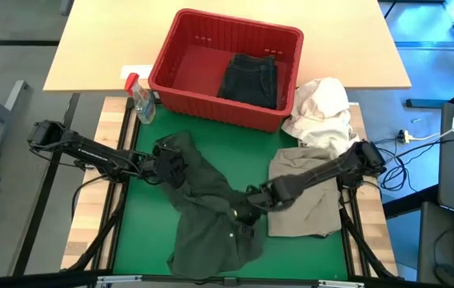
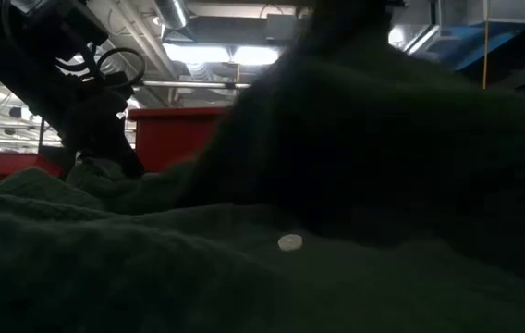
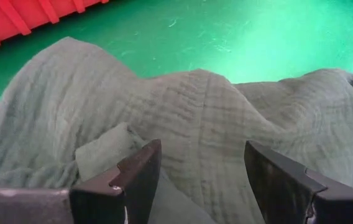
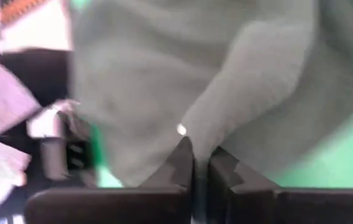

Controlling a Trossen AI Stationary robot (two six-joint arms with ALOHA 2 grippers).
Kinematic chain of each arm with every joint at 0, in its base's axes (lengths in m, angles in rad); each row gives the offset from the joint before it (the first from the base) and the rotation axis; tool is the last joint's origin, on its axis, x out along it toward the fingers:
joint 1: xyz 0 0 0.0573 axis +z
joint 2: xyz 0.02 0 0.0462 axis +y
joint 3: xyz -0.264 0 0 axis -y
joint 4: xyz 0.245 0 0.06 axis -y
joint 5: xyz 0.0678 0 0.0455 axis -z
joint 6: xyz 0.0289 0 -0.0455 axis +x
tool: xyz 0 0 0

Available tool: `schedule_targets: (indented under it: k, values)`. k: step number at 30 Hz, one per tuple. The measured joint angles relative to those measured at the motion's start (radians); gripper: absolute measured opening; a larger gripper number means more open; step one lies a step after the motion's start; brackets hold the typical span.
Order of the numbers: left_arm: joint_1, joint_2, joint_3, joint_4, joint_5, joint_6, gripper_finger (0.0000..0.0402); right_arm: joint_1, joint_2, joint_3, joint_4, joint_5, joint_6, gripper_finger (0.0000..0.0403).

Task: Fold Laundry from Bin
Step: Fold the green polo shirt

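dark green-grey shirt fills the foreground, spread on the green surface with its long axis running from 11 o'clock down to 6 o'clock. right gripper sits at its middle, closed and pinching a fold of the cloth, so this arm is the nearer one for a lift. left gripper rests at the shirt's 10 o'clock end, fingers spread wide over the fabric, holding nothing. khaki garment lies flat at 3 o'clock, under the right arm. bin stands at 12 o'clock with a dark garment inside. white bundle lies at 2 o'clock, a spray bottle at 10 o'clock. free room on the surface is tight.
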Motion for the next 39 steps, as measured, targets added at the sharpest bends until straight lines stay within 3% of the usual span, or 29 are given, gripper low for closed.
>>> schedule_targets:
  k: [4,8,15,20,24,29,31,34,39]
  values:
    - [0.000,0.000,0.000,0.000,0.000,0.024,0.0225,0.061,0.017,0.000,0.197,0.092,0.014,0.0005]
    - [0.000,0.000,0.000,0.003,0.000,0.027,0.0225,0.094,0.068,0.000,0.417,0.187,-0.003,0.0014]
    - [0.000,0.000,0.000,0.004,0.030,0.050,0.0225,0.089,0.206,-0.001,0.766,0.204,-0.010,0.0069]
    - [0.000,0.000,0.000,0.002,0.050,0.053,0.0225,0.082,0.283,-0.001,0.975,0.201,-0.006,0.0130]
    - [-0.001,0.000,0.000,-0.001,0.062,0.087,0.0225,0.089,0.314,-0.001,0.985,0.163,0.042,0.0190]
    - [-0.001,0.000,0.005,-0.012,0.067,0.131,0.0225,0.122,0.340,-0.001,0.931,-0.039,0.132,0.0243]
    - [0.000,0.000,0.020,-0.012,0.093,0.152,0.0225,0.146,0.344,-0.001,0.876,-0.059,0.174,0.0250]
    - [-0.001,0.000,0.057,-0.016,0.156,0.189,0.0225,0.173,0.344,-0.001,0.855,-0.009,0.167,0.0249]
    - [-0.033,0.000,0.160,-0.010,0.404,0.199,0.0225,0.168,0.331,-0.001,0.855,-0.017,0.166,0.0233]
